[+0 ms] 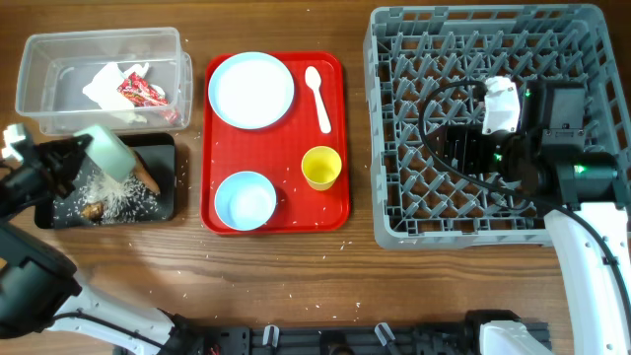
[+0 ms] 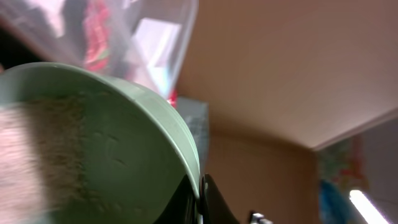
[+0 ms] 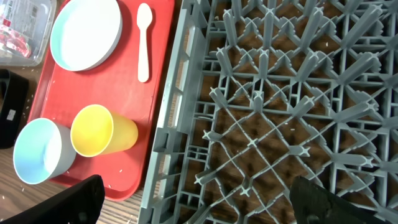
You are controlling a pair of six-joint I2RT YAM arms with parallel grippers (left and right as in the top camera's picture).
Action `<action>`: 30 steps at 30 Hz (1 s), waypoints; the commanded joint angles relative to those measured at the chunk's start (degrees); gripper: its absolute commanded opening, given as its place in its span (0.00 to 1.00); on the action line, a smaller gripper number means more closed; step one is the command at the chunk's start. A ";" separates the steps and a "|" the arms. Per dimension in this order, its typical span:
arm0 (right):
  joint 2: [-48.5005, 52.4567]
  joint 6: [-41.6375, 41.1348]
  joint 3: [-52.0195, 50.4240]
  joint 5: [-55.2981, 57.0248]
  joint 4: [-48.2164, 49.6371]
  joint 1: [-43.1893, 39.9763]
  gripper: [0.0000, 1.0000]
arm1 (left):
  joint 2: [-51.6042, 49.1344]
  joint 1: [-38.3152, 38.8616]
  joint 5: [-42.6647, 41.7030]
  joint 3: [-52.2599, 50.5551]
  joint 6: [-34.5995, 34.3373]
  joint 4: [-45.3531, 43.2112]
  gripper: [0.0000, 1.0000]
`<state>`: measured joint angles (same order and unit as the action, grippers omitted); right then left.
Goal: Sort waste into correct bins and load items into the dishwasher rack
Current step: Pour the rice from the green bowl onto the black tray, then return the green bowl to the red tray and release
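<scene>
Left gripper [image 2: 200, 198] pinches the pale green bowl [image 2: 106, 149] by its rim. We judge it light, stiff and slippery, so the rim grip works. Right gripper [image 3: 198, 183] is spread and empty.

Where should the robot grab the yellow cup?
Probably by its rim, coming straight down from above. The yellow cup stands upright on the red tray with its mouth open, so one finger can slip inside and one stay outside the wall.
</scene>
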<state>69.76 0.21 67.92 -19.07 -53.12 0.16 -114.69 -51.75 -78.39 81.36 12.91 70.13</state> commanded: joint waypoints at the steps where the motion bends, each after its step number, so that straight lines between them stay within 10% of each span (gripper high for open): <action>1: 0.17 -0.35 -0.11 -0.11 -0.04 -0.20 0.97 | -0.24 -2.32 -12.02 -0.20 -3.41 0.20 0.04; 16: 0.17 -0.39 -0.11 -0.13 -0.52 -0.20 0.97 | -0.24 -3.72 -11.15 -0.20 -7.76 -2.40 0.04; 30: 0.17 -0.98 -0.11 -0.17 -0.46 -0.17 0.97 | 9.70 8.57 -5.62 -0.02 7.91 10.21 0.04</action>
<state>69.78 0.19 67.92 -19.07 -53.74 0.16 -113.19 -51.33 -86.96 81.19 13.65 79.94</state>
